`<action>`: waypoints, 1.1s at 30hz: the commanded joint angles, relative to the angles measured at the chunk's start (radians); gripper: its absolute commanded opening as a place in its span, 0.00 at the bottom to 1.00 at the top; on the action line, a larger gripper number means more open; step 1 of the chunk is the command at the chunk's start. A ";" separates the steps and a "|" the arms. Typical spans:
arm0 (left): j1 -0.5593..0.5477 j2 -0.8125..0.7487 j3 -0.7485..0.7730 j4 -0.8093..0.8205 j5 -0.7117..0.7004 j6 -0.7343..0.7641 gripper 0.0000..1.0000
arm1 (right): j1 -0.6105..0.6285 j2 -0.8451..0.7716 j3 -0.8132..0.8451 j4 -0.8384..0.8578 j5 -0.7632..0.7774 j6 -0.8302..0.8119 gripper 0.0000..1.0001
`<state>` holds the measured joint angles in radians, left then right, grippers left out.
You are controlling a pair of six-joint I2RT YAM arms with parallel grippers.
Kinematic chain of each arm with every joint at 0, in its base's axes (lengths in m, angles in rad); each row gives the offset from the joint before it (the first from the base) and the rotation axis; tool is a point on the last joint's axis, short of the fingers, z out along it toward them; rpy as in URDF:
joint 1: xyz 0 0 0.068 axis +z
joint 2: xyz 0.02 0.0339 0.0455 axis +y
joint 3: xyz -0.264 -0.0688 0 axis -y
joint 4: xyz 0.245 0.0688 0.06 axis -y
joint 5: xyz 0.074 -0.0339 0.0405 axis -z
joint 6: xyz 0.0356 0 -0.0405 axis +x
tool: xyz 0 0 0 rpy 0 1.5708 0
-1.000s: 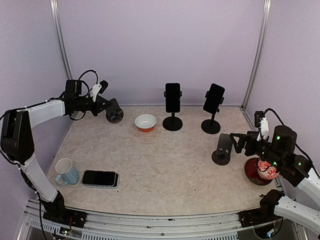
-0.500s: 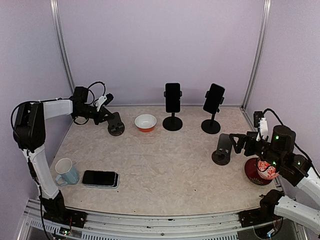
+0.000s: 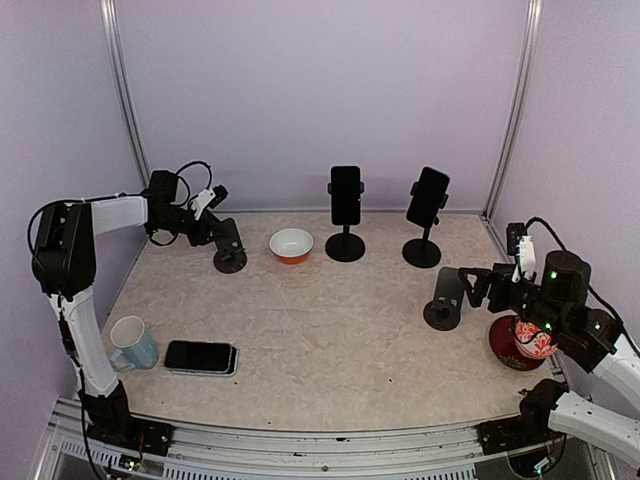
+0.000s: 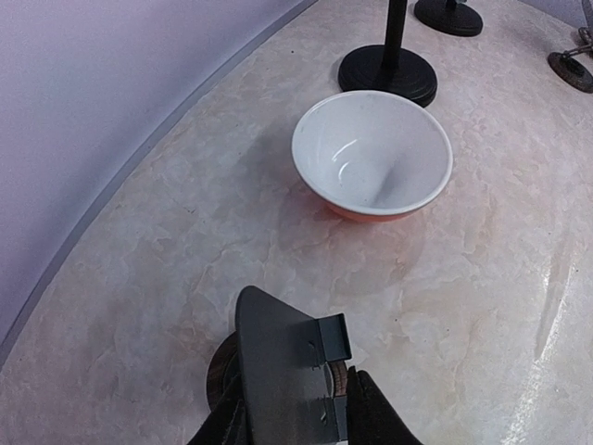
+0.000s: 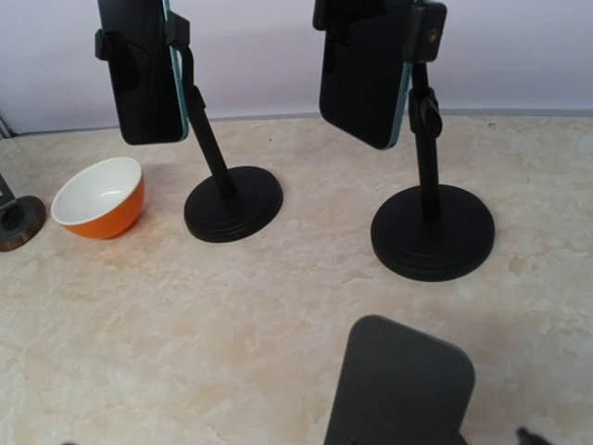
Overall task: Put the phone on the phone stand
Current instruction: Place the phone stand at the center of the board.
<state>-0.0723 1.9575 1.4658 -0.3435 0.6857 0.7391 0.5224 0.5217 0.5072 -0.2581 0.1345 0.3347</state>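
Lavender walls on three sides, pale marbled table below. Phone lies flat near the front left edge, just beside a blue mug, well apart from both grippers. Left gripper reaches into the far left corner, down at an empty stand. From the wrist its fingers flank the stand's tilted back plate, but whether they pinch it or stand free I cannot tell. Orange bowl, white inside, sits near that stand, toward the middle. Along the back: middle stand with a dark handset upright, right-hand stand with a tilted handset. Right gripper hangs well above the table at the right side, fingers spread wide and gripping nothing, a second empty stand just ahead of it. Red patterned bowl sits partly under the right arm
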 commanded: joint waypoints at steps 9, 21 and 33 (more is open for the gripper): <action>0.001 -0.011 -0.029 0.105 -0.194 -0.111 0.99 | 0.009 -0.006 -0.012 -0.003 0.007 0.004 1.00; -0.073 -0.389 -0.244 0.341 -0.397 -0.367 0.99 | 0.008 -0.007 -0.015 0.001 0.005 0.006 1.00; -0.471 -0.743 -0.448 0.213 -0.880 -0.724 0.99 | 0.008 0.006 -0.030 0.037 -0.021 0.004 1.00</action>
<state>-0.4713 1.2556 1.0294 -0.0116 0.0158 0.2375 0.5224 0.5217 0.4927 -0.2558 0.1299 0.3351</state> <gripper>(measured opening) 0.987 0.999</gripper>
